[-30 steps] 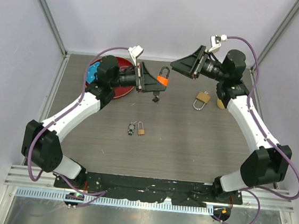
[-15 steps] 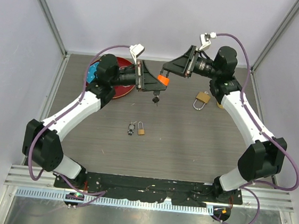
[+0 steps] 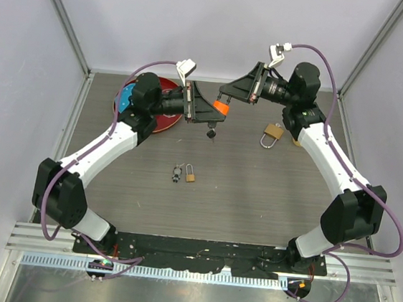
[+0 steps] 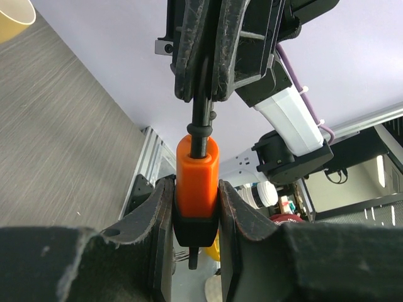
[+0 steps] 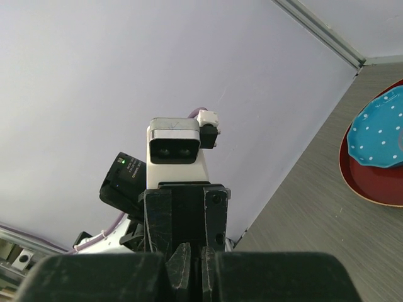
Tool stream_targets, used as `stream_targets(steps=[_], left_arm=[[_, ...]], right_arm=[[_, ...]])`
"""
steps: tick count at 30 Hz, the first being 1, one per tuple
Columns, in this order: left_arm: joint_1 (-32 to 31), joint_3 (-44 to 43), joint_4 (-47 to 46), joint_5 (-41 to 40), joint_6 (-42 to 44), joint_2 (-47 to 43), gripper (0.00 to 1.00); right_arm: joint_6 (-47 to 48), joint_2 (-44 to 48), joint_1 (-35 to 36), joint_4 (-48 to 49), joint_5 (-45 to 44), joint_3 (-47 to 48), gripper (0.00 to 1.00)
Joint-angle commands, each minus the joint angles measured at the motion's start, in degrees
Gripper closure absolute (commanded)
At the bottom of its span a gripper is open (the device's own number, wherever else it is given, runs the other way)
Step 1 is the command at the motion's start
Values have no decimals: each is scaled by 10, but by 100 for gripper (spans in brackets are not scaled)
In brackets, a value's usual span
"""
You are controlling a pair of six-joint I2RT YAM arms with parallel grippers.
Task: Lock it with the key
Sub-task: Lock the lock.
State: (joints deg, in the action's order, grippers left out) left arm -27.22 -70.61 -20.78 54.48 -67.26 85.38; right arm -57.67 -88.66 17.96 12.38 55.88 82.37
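An orange padlock hangs in the air above the back of the table, held between both arms. My left gripper is shut on its orange and black body. The dark shackle runs up into my right gripper, which is shut on it. My right gripper meets the lock from the right. A key sticks out of the underside of the lock and shows below the body. In the right wrist view the fingers stand nearly together, with the left arm's camera right behind them.
A brass padlock lies on the table at the right, next to a yellow cup. A small brass padlock with keys lies mid-table. A red plate under a blue dish sits back left.
My right gripper has swung left to the orange padlock and closed on its shackle. The left gripper has kept its hold on the lock body, almost still.
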Motion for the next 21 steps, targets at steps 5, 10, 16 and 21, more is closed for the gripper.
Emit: stream_targets(steps=[5,10,16,21], left_arm=[[1,-34,-128,4,-57,1,100],[2,-37,-232,1,-122,20,100],[2,-41,-192,-26,-89,17,100],[2,-55,-104,-56,-31,6,100]], right_arm=[[19,28,7,22,3,-26,98],[20,45,23,43,4,-60,98],[23,63,36,34,1,-83,98],[43,76,46,-5,0,-90,98]])
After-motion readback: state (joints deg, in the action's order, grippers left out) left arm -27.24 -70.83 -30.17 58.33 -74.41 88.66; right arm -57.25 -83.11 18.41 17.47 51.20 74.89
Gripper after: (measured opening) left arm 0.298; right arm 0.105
